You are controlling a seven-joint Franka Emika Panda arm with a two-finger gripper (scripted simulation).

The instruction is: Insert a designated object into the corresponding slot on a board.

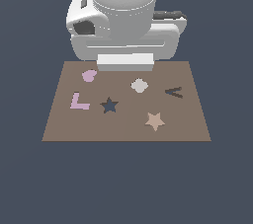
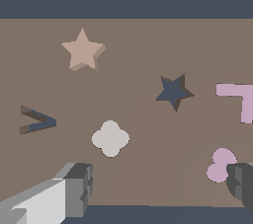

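Lying well apart from open claw point(image 2: 158, 188), star point(image 2: 82, 50)

Lighting is even and diffuse in both views, moderate in brightness, with no glare and no cast shadows on the board point(image 1: 192, 119). Renders are sharp throughout, without blur or edge distortion. Slight shading appears on the arm housing point(image 1: 123, 30) and the gripper fingers point(image 2: 79, 188).

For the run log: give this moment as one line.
gripper: open, empty, above board | tan star: on board, ungrasped | star slot: empty | phase: pre-grasp
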